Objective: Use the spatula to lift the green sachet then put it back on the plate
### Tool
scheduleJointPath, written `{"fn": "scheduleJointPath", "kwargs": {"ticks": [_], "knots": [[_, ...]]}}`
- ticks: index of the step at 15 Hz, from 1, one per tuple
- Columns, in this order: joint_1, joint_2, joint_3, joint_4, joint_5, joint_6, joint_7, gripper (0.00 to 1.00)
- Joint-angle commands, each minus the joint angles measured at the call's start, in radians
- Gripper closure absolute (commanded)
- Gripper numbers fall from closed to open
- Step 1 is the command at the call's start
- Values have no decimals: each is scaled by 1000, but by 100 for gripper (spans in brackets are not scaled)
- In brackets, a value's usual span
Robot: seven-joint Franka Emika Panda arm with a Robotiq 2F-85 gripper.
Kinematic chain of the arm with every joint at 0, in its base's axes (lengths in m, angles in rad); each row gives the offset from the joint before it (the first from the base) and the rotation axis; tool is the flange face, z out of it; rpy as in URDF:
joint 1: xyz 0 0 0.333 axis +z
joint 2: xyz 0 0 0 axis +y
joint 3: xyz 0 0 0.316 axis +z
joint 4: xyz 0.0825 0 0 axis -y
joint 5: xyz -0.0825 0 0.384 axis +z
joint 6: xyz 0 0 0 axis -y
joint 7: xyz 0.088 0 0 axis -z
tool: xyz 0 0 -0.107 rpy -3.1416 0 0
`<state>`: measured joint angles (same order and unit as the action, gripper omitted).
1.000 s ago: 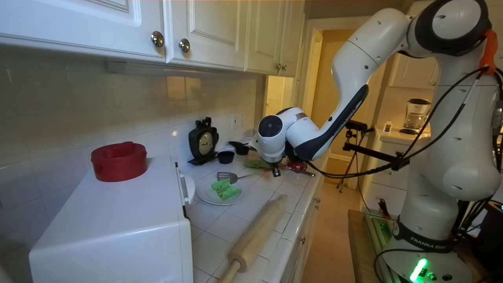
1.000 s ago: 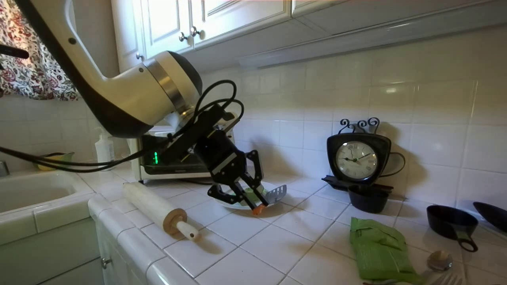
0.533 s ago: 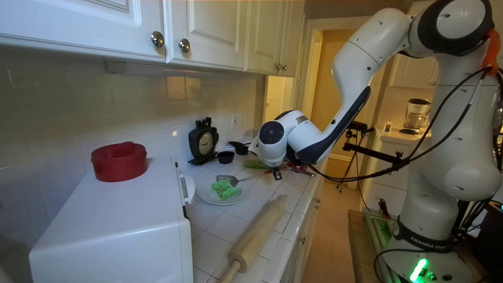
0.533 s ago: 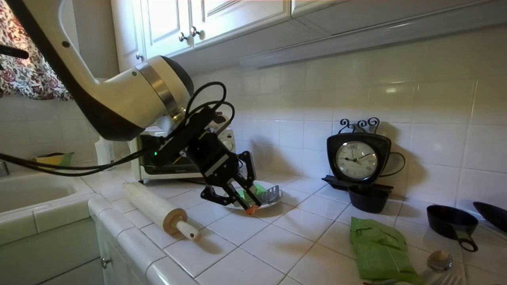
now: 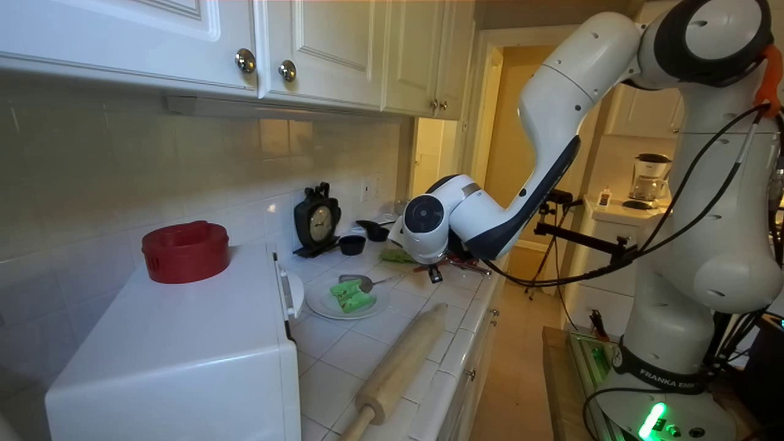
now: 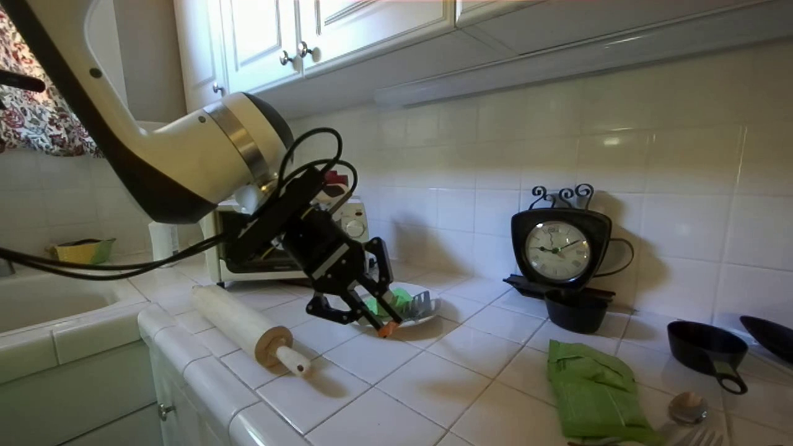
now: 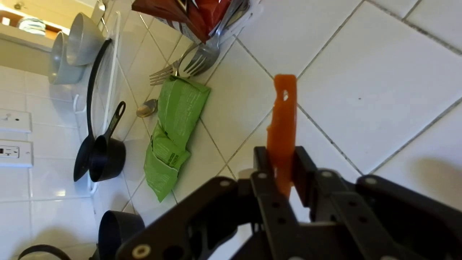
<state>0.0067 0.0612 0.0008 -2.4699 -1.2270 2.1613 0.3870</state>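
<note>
My gripper [image 6: 385, 321] is shut on the orange handle of the spatula [image 7: 283, 119], which stands between both pads in the wrist view. The slotted metal head of the spatula [image 6: 421, 305] also shows in an exterior view [image 5: 366, 283]. The bright green sachet [image 5: 352, 297] lies on the white plate [image 5: 318, 298] and shows partly behind the gripper in an exterior view [image 6: 401, 298]. The spatula head is over the plate's edge, right beside the sachet. I cannot tell whether it touches the sachet. Plate and sachet are out of the wrist view.
A rolling pin [image 5: 401, 361] lies near the counter's front edge. A white toaster oven [image 5: 177, 343] with a red bowl [image 5: 185, 254] stands beside the plate. A black clock [image 6: 557, 251], black cups [image 6: 576, 311], a larger green packet [image 7: 177, 133] and forks [image 7: 204, 57] are also around.
My gripper has moved slightly left in an exterior view, carrying the spatula. The spatula head has come over the plate, closer to the sachet. The sachet and plate have not visibly moved.
</note>
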Motion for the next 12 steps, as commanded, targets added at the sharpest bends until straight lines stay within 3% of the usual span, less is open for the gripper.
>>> {"fn": "scheduleJointPath", "kwargs": {"ticks": [1,12], "knots": [[14,-20,13,-37,-26,-41,10,95],[43,-5,45,-40,-8,-116,3,95]]}}
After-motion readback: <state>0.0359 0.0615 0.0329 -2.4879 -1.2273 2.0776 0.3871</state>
